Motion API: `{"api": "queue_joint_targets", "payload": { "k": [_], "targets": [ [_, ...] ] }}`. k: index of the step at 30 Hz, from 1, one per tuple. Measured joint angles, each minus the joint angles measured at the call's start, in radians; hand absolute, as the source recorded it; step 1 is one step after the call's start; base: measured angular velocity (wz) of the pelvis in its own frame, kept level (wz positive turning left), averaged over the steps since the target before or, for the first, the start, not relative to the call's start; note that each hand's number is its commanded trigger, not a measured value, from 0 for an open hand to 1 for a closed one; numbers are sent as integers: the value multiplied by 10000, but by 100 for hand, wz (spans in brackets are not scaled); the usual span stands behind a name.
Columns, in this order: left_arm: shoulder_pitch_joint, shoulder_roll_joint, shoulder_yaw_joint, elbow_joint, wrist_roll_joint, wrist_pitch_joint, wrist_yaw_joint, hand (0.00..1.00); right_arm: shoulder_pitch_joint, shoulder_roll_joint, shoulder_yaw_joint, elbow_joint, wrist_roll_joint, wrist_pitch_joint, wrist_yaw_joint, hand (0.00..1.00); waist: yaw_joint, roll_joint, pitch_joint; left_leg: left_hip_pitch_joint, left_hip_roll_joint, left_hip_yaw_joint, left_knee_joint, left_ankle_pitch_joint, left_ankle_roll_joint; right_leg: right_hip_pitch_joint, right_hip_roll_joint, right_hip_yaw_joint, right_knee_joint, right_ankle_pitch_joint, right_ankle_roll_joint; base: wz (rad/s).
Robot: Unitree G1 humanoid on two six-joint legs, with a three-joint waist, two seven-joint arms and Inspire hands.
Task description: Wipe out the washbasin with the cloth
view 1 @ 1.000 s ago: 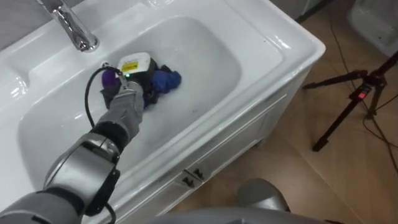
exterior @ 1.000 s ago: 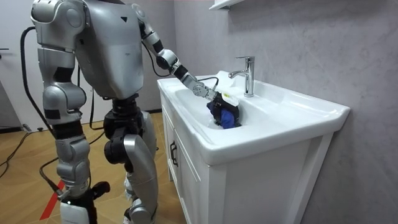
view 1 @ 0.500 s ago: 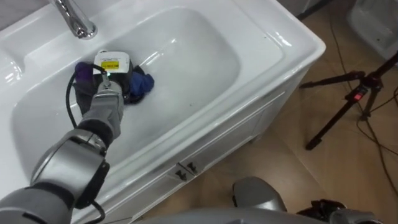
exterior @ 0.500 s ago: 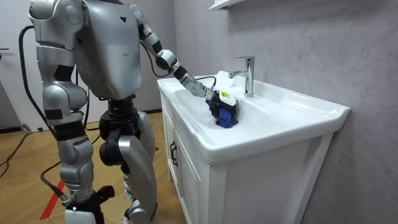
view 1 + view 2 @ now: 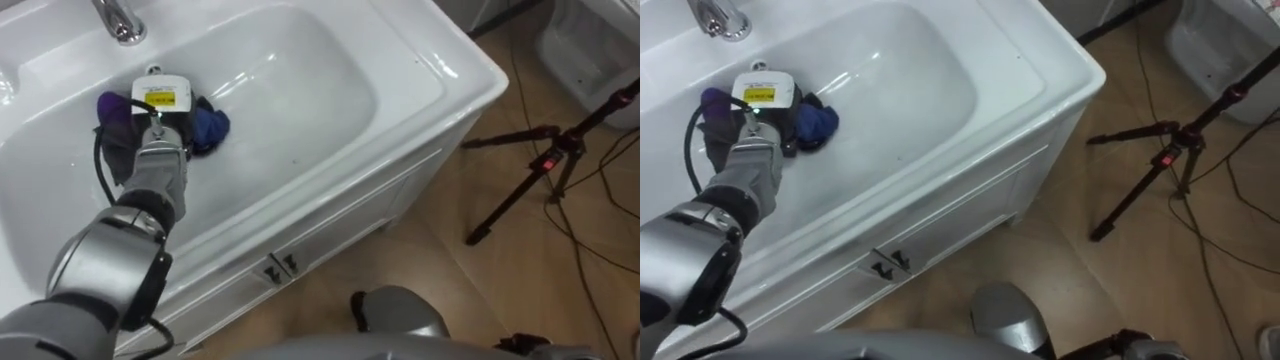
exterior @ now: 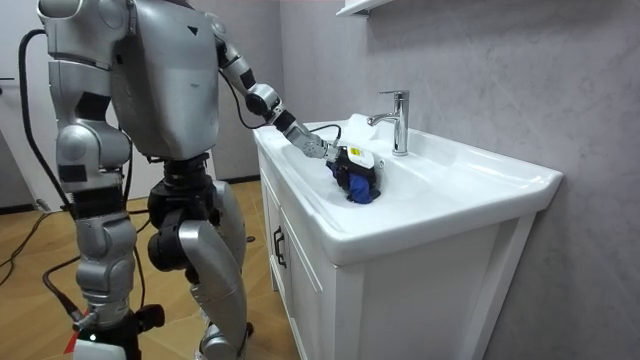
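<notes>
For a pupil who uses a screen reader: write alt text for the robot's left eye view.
Seen from above, the robot's left hand rests on a bunched blue cloth in a white basin, near the tap. A black tripod stands on the wooden floor beside the basin's cabinet.

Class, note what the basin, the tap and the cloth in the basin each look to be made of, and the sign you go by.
Basin: probably glazed ceramic, white and glossy, with bright glints along the rim. Tap: polished metal, likely chrome-plated, with a mirror-like shine. Cloth: soft fabric, blue and purple, matt, bunched into folds.
</notes>
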Motion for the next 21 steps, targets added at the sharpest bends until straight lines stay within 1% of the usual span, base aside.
{"api": "queue_joint_targets", "payload": {
  "k": [1,3,6,8,9,11,15,17,19,21],
  "targets": [
    [108,-1,0,1,10,5,0,100,-21,2,0,2,-60,45,-78,0,10,-1,5,71,8,-4,-27,0,-1,133,10,0,-74,6,4,0],
    [270,-4,10,-4,320,5,1,100,-20,32,-25,18,-117,121,-223,0,76,24,-37,188,15,-6,-54,0,-3,258,20,-2,-139,12,4,0],
    [397,-3,35,-114,793,5,1,100,-28,91,-32,41,-96,130,-362,0,231,19,-40,223,13,-63,-68,0,-3,327,15,-50,-172,9,7,4],
    [554,16,41,-321,890,18,2,100,-47,101,-65,52,-96,133,-404,0,248,24,-53,202,13,-123,-52,0,-3,359,2,-118,-206,12,6,11],
    [635,15,40,-436,887,54,1,100,-46,107,-65,57,-95,166,-457,0,247,27,-55,198,16,-192,-47,0,-3,413,-6,-184,-260,20,5,15],
    [759,19,52,-597,959,134,0,100,-49,110,-64,58,-103,339,-475,0,269,26,-83,183,13,-285,-39,0,-3,437,-21,-266,-281,19,5,12],
    [982,79,55,-735,1069,640,3,100,-45,111,-58,112,-95,530,-565,0,616,37,-101,237,13,-290,-64,13,-22,503,-19,-280,-283,14,-3,0],
    [1111,138,55,-815,1068,822,3,100,-44,110,-58,115,-94,565,-581,0,734,57,-120,251,13,-318,-64,14,-22,545,-22,-310,-293,12,-4,5],
    [1274,193,56,-894,1071,1035,2,100,-68,110,-59,97,-62,563,-587,0,802,70,-153,251,1,-391,-65,29,-23,598,-40,-362,-296,10,-5,9],
    [1369,205,56,-947,1087,1159,2,100,-132,110,-60,101,-55,566,-606,0,824,63,-151,303,-1,-426,-65,35,-26,654,-39,-374,-301,7,-7,4]
  ]
}}
